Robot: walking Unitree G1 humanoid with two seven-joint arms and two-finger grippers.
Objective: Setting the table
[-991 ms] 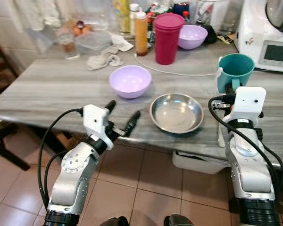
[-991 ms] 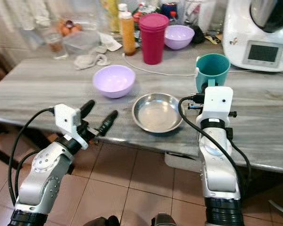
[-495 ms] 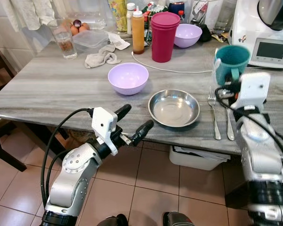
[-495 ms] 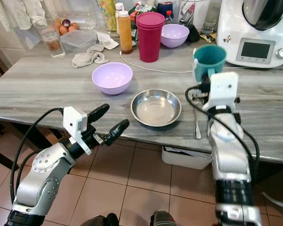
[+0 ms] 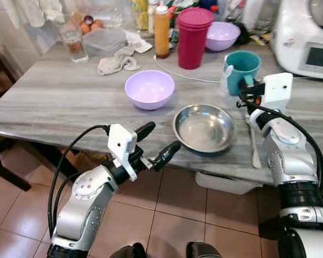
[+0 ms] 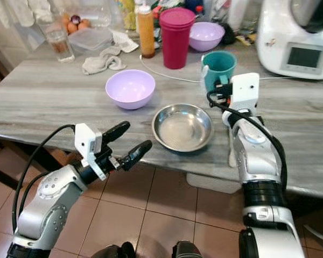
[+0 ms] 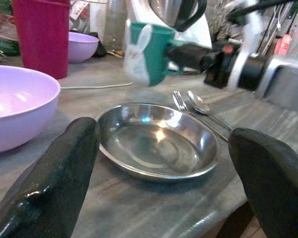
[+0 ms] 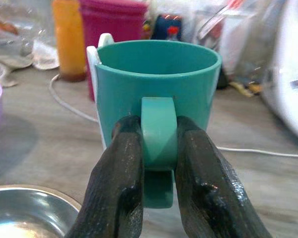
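Head views: teal mug [image 5: 243,69] upright in the air beyond steel bowl [image 5: 204,128] on grey table [image 5: 54,102], handle pinched by right end effector [image 5: 244,92]. Lilac bowl [image 5: 149,89] to the robot's left of steel bowl. Left end effector [image 5: 155,142] off table's near edge, fingers spread wide, holding nothing. Magenta tumbler [image 5: 193,37] and orange bottle [image 5: 161,34] at back.

Left wrist view: both black fingers [image 7: 54,178] far apart, steel bowl between them, fork and spoon [image 7: 196,106] lying past it, mug behind.

Right wrist view: fingers [image 8: 120,188] clamped on mug handle [image 8: 159,136], one each side.
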